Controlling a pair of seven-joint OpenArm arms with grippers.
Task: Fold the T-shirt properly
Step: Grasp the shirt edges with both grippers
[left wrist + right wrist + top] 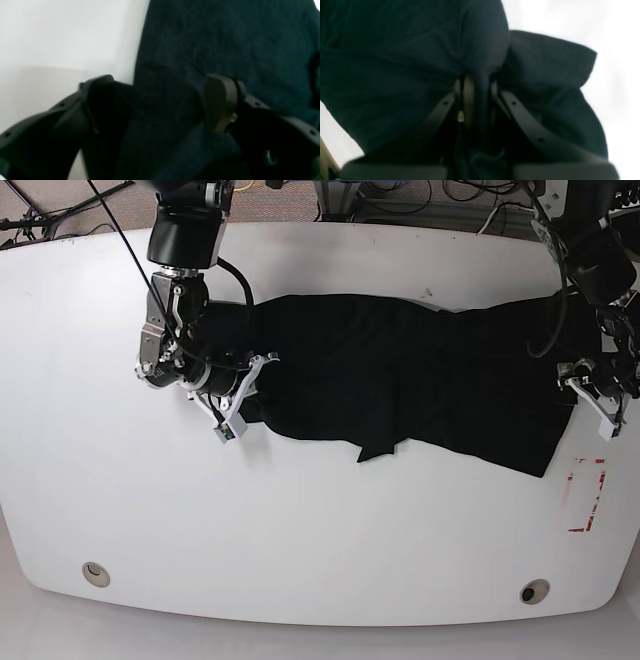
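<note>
The black T-shirt lies stretched sideways across the white table, rumpled along its near edge. In the base view my right gripper is at the shirt's left end. The right wrist view shows that gripper shut on a bunched fold of the T-shirt. My left gripper is at the shirt's right end. In the left wrist view it stands open, its two fingers wide apart and straddling the edge of the T-shirt, with cloth lying between them.
A red rectangular mark is on the table near the right edge, in front of the shirt's right end. Two round holes sit near the table's front edge. Cables and stands crowd the floor behind the table.
</note>
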